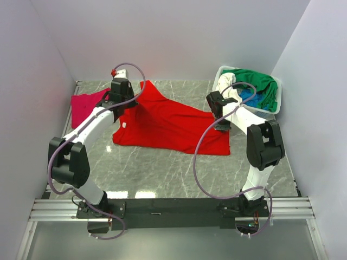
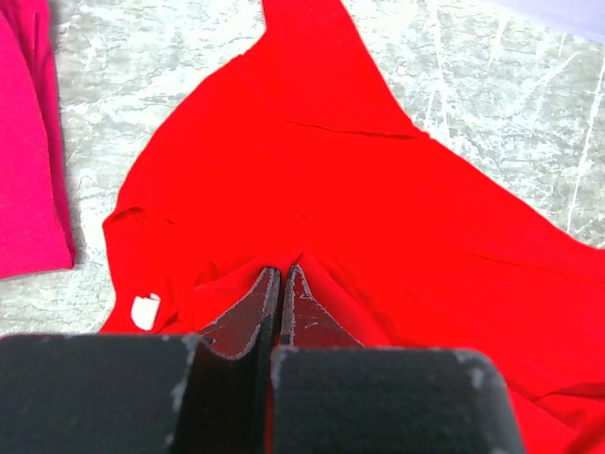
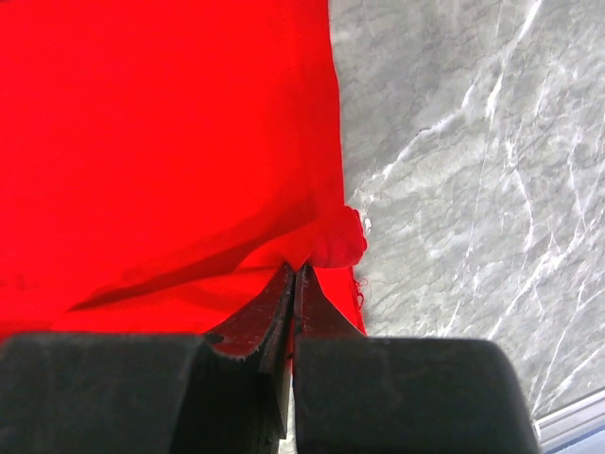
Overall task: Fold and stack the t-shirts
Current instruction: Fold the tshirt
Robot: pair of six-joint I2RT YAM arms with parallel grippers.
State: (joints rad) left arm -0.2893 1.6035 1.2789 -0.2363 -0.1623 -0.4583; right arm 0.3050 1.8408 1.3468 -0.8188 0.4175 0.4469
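A bright red t-shirt (image 1: 168,124) lies spread across the middle of the marble table. My left gripper (image 1: 129,107) is shut on its cloth near the collar end; in the left wrist view (image 2: 282,270) red folds bunch at the fingertips, with a white label (image 2: 145,310) close by. My right gripper (image 1: 219,120) is shut on the red t-shirt's right edge; in the right wrist view (image 3: 296,269) a small bunch of hem rises at the tips. A magenta-pink t-shirt (image 1: 85,105) lies flat at the far left (image 2: 28,151). Green (image 1: 259,83), blue (image 1: 250,96) and white (image 1: 229,85) t-shirts fill the basket.
A white plastic basket (image 1: 274,108) stands at the back right, close behind my right arm. White walls close in the table on the left, back and right. Bare marble (image 1: 162,173) shows in front of the red shirt and beside it (image 3: 473,170).
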